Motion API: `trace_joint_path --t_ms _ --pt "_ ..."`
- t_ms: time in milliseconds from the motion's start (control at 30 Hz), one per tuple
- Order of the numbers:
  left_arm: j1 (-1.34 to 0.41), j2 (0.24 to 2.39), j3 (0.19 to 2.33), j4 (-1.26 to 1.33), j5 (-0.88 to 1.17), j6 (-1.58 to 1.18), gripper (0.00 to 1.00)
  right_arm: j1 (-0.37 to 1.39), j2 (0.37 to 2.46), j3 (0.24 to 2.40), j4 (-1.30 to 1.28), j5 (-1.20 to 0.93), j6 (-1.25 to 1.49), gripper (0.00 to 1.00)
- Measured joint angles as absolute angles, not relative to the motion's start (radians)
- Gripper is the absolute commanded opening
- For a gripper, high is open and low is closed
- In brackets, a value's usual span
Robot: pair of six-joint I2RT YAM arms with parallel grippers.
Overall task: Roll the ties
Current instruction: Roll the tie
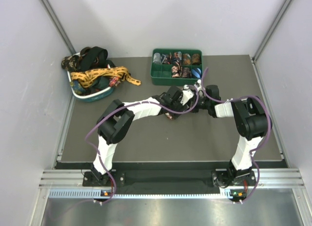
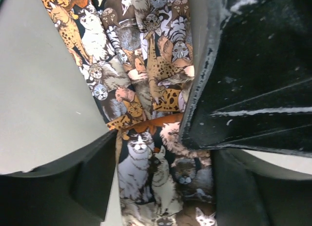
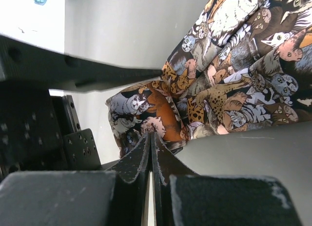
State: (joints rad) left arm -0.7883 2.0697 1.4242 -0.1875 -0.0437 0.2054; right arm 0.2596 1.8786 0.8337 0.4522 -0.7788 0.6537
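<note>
Grey table point(image 1: 146, 138), right claw point(image 3: 151, 135) clenched on cat-print tie point(image 3: 234, 89) edge, left claw point(image 2: 148, 133) spread astride

My cat-print tie point(image 2: 146, 89) is crowded with cats in orange, tan, grey, white and spotted yellow on black. My left fingers point(image 2: 253, 79) are black. The table point(image 1: 146, 138) is dull grey-brown. The tray point(image 1: 161, 81) is green, one piled tie point(image 1: 85, 79) is gold-yellow with dark markings, and the cables point(image 1: 88, 136) are purple.
</note>
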Motion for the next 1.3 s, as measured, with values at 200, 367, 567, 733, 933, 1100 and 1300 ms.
trace_joint_path --t_ms 200,367,567,733,933,1100,1300 --pt "-0.791 2.071 1.419 -0.184 -0.047 0.194 0.61 0.26 1.878 0.834 0.453 -0.768 0.654 0.09" --pt "-0.792 2.071 1.413 -0.175 -0.054 0.186 0.59 0.258 1.85 0.83 0.447 -0.744 0.65 0.21" --pt "-0.791 2.071 1.412 -0.172 -0.06 0.175 0.57 0.215 1.782 0.764 0.472 -0.713 0.659 0.33" --pt "-0.785 2.071 1.412 -0.176 -0.06 0.148 0.57 0.136 1.691 0.636 0.513 -0.645 0.669 0.37" --pt "-0.774 2.071 1.423 -0.206 -0.057 0.13 0.56 0.144 1.445 0.488 0.515 -0.483 0.604 0.42" --pt "-0.767 2.093 1.482 -0.297 -0.049 0.12 0.56 0.276 1.249 0.45 0.466 -0.291 0.51 0.46" --pt "-0.765 2.104 1.514 -0.361 -0.038 0.085 0.56 0.575 1.063 0.445 0.352 -0.047 0.397 0.49"
